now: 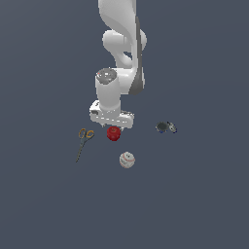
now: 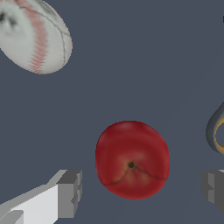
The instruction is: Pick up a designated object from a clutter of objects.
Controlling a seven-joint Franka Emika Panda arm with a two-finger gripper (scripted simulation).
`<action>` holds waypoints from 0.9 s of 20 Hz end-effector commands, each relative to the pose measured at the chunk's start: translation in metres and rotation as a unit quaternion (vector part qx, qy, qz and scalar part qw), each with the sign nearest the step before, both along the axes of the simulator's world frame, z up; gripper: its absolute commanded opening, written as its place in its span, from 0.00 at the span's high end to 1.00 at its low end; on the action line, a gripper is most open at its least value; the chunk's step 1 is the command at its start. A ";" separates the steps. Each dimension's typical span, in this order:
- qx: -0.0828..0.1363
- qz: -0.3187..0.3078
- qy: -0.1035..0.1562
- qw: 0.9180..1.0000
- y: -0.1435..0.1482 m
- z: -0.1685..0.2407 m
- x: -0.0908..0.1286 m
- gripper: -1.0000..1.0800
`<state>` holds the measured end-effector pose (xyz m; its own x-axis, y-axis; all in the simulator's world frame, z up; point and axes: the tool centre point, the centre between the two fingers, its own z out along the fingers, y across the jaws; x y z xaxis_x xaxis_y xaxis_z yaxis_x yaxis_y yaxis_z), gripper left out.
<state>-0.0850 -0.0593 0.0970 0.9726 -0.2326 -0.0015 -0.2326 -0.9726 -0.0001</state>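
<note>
The red apple lies on the dark floor directly under the arm's hand. In the wrist view the apple shows its dimpled top and sits between the two grey fingertips, with a gap on each side. My gripper is open around the apple and touches nothing; in the exterior view the gripper hangs just above it, fingers mostly hidden by the hand. The white red-stitched baseball lies a short way off.
Orange-handled scissors lie to the exterior view's left of the apple; one handle loop shows in the wrist view. A small dark grey lumpy object sits to the exterior view's right.
</note>
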 end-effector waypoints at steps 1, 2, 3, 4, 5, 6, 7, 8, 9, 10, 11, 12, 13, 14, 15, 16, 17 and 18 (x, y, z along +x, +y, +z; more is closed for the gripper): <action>0.000 0.000 0.000 1.000 0.000 0.000 0.000 0.04; 0.000 0.000 0.000 1.000 0.000 -0.001 0.000 0.04; 0.000 0.000 0.000 1.000 0.000 -0.002 0.000 0.04; 0.000 0.000 0.000 1.000 0.000 -0.004 0.000 0.04; 0.000 0.000 0.000 1.000 0.000 -0.007 0.000 0.04; 0.000 0.000 0.000 1.000 0.000 -0.010 0.000 0.04; 0.000 0.000 0.000 1.000 0.000 -0.013 -0.001 0.04; 0.000 0.000 0.000 1.000 0.000 -0.017 -0.001 0.04; 0.000 0.000 0.000 1.000 0.000 -0.021 -0.001 0.04; 0.000 0.000 0.000 1.000 0.000 -0.026 -0.001 0.04; 0.000 0.000 0.000 1.000 0.000 -0.031 -0.001 0.04; 0.000 0.000 0.000 1.000 0.000 -0.035 -0.001 0.04; 0.000 0.000 0.000 1.000 0.000 -0.039 -0.001 0.04; 0.000 -0.001 -0.001 1.000 0.000 -0.042 -0.001 0.04; 0.000 -0.001 -0.001 1.000 0.000 -0.045 -0.001 0.04; 0.000 -0.001 -0.001 1.000 0.000 -0.047 -0.001 0.04; 0.000 -0.001 -0.001 1.000 0.000 -0.049 -0.001 0.04; 0.000 -0.001 -0.001 1.000 0.000 -0.050 -0.001 0.04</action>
<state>-0.0867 -0.0594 0.0497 0.9723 -0.2336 -0.0012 -0.2336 -0.9723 0.0004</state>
